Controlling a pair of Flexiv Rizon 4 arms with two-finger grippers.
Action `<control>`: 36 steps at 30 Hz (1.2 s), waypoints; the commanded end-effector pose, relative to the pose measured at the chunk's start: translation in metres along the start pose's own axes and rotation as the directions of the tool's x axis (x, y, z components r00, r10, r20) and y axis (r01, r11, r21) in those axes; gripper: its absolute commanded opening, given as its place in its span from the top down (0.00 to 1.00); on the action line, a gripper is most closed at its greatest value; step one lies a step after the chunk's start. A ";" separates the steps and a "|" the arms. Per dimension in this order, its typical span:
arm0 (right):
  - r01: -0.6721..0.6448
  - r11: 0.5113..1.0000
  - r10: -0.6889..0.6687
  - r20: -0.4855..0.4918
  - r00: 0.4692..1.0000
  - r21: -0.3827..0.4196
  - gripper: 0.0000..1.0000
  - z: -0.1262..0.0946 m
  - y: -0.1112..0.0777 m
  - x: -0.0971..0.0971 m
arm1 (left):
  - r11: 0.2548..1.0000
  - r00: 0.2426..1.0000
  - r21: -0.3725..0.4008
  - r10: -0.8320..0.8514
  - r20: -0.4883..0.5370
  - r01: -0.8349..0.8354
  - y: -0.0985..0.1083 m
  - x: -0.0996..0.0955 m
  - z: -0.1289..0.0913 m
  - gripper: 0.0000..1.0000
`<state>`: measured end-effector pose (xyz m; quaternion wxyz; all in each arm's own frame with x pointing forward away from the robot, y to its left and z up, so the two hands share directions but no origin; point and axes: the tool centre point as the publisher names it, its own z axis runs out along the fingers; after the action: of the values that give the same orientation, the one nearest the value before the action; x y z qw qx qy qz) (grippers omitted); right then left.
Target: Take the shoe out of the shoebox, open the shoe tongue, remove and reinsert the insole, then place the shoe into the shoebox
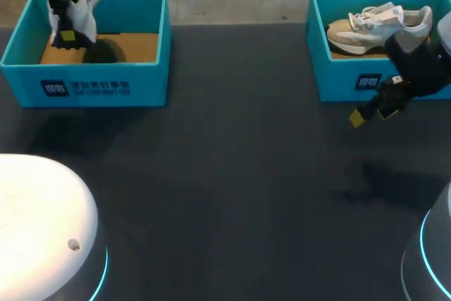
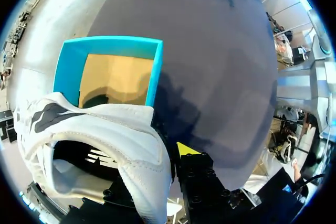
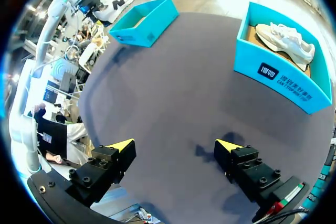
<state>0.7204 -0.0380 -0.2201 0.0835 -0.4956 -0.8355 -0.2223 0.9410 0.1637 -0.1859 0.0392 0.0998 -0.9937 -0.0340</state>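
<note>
Table (image 1: 232,174), shoebox (image 1: 338,75) with shoe (image 1: 380,25), apparently laced

In the pincer (image 2: 164,157), a white shoe (image 2: 105,129); teal shoebox (image 2: 65,64) just beyond

Shoe (image 1: 380,25) in right shoebox (image 1: 338,79)

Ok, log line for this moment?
left gripper: shut on white shoe, above left shoebox | right gripper: open, over table | second shoe: in right shoebox
</note>
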 end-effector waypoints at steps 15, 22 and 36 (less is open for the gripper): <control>0.000 1.000 0.000 0.001 1.000 0.001 0.00 0.001 0.000 0.000 | 1.000 1.000 -0.012 0.000 0.012 0.001 0.094 -0.035 0.008 1.00; 0.000 1.000 0.000 0.001 1.000 0.001 0.00 0.001 0.000 0.000 | 1.000 0.999 -0.022 -0.012 0.030 0.013 0.101 -0.039 0.014 1.00; 0.000 1.000 0.000 0.001 1.000 0.001 0.00 0.001 0.000 0.000 | 1.000 0.999 -0.022 -0.012 0.030 0.013 0.101 -0.039 0.014 1.00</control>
<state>0.7204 -0.0380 -0.2201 0.0835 -0.4956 -0.8355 -0.2223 0.9593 0.2707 -0.1963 0.0277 0.1058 -0.9929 -0.0467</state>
